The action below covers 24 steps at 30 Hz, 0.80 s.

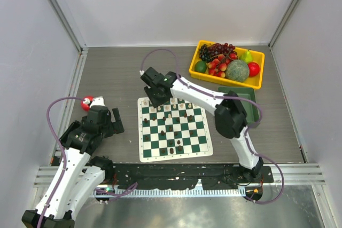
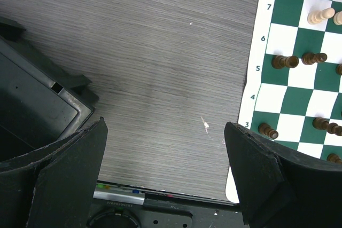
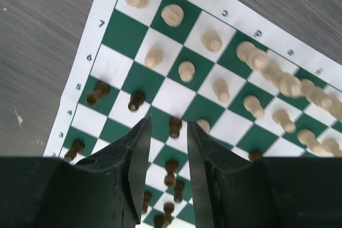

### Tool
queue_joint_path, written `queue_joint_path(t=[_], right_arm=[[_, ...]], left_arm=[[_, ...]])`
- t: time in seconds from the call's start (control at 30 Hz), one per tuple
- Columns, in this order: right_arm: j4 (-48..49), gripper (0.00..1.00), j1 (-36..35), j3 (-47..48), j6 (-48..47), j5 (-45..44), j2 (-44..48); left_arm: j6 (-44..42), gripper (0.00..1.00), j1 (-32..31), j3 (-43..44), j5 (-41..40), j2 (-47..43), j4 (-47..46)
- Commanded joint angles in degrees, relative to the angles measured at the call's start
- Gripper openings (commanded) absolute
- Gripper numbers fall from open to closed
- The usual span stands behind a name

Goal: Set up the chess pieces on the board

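Observation:
The green-and-white board [image 1: 176, 156] lies mid-table. Cream pieces [image 1: 179, 106] stand along its far rows and dark pieces [image 1: 176, 143] are scattered nearer. My right gripper [image 1: 157, 100] hovers over the board's far-left corner. In the right wrist view it [image 3: 168, 121] is open with a narrow gap and holds nothing. A dark pawn [image 3: 175, 126] stands on the board [image 3: 125, 36] below the tips, with cream pieces [image 3: 173, 14] beyond. My left gripper [image 1: 109, 118] is wide open and empty [image 2: 165, 132] over bare table, left of the board [image 2: 271, 97], whose dark pieces [image 2: 284, 61] show.
A yellow tray [image 1: 230, 80] of fruit stands at the back right, with a plain green bin [image 1: 251, 100] in front of it. A red ball [image 1: 86, 101] sits by the left arm. A black box [image 2: 32, 110] lies left of the left gripper. Walls enclose the table.

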<state>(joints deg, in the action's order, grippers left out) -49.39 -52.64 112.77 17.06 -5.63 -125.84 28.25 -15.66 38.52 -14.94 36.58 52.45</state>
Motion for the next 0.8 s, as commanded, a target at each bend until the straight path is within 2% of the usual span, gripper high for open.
queue_joint_path(t=[0.0,0.27,0.77], right_arm=[[3.41,0.39,0.52,-8.06,1.04,-2.9,10.7],[6.05,0.36,1.84,-17.49,3.42,-1.49,13.43],[6.23,0.34,3.42,-18.29,3.42,2.11,9.91]], left_arm=[[-0.21,0.99,0.28,0.15,0.08,-0.37,-2.52],[-0.21,0.99,0.28,0.06,0.17,-0.54,-2.44],[-0.21,0.99,0.28,0.24,0.0,-0.45,-2.44]])
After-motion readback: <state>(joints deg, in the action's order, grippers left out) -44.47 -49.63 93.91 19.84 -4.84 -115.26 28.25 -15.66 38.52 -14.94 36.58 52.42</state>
